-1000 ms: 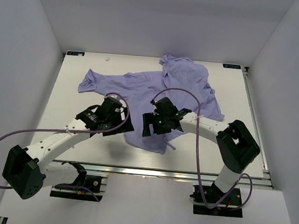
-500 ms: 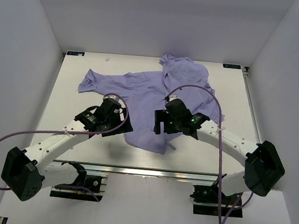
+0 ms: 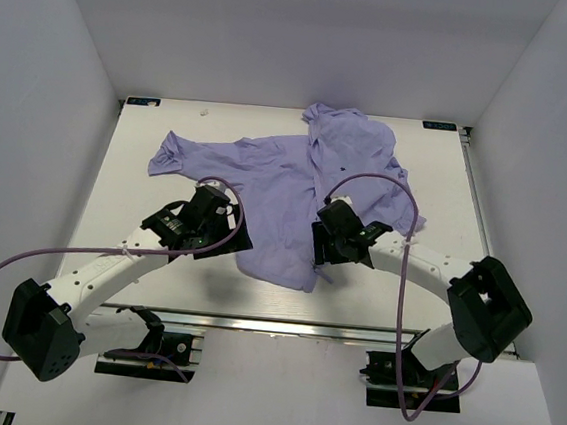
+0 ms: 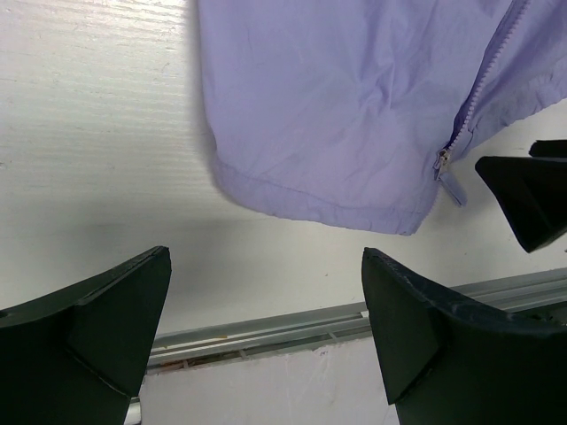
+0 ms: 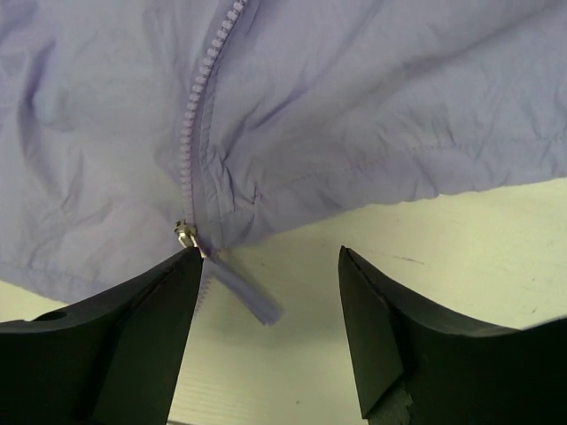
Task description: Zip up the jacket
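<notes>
The lavender jacket (image 3: 297,179) lies wrinkled on the white table, hood toward the back, hem toward me. Its zipper slider (image 5: 183,232) sits at the bottom of the hem, with the fabric pull tab (image 5: 244,294) lying on the table. My right gripper (image 5: 270,261) is open, low over the table at the hem; its left finger tip is right at the slider, and the tab lies between the fingers. My left gripper (image 4: 266,258) is open and empty over bare table, just in front of the hem (image 4: 310,199). The slider also shows in the left wrist view (image 4: 441,159).
The table's near edge has a metal rail (image 4: 310,323) close below the left gripper. White walls enclose the table on three sides. A small white bit (image 3: 205,112) lies at the back left. Purple cables loop off both arms.
My right gripper has moved from over the jacket's lower front to the right and toward the hem, ending at the zipper slider. The left arm has stayed put.
</notes>
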You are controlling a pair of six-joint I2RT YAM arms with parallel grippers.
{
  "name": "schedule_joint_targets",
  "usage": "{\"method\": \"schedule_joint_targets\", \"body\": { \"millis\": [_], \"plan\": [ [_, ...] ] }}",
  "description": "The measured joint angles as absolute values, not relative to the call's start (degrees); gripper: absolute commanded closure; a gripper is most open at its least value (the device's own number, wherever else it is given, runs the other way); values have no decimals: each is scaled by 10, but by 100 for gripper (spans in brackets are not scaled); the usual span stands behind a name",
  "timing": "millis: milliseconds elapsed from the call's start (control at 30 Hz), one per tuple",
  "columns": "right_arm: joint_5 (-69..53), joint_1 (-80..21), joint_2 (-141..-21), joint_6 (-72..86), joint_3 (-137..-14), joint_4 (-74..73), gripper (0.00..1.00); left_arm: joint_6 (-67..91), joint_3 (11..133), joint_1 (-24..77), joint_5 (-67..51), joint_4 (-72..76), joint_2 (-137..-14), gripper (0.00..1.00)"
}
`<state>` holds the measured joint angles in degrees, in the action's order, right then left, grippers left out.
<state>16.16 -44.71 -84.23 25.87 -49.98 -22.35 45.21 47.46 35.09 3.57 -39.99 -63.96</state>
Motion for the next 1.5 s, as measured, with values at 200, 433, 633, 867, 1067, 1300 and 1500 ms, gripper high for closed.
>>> {"method": "schedule_joint_targets", "body": {
  "millis": [200,433,633,867,1067,1300,1500],
  "plan": [
    [163,-447,-881,230,-500,-206,42,452,475,351,36,-400,-641,2],
    [142,-447,-904,220,-500,-187,40,452,475,351,36,-400,-643,2],
    [118,-447,-904,220,-500,-169,39,452,475,351,36,-400,-647,2],
    [110,-447,-923,224,-503,-156,44,451,475,351,32,-399,-653,2],
    [123,-447,-935,240,-508,-148,67,450,475,351,32,-399,-654,2],
    [150,-445,-903,268,-484,-160,79,450,475,351,31,-393,-664,2],
    [166,-421,-815,279,-451,-187,94,450,475,351,26,-381,-682,2]
  ]
}}
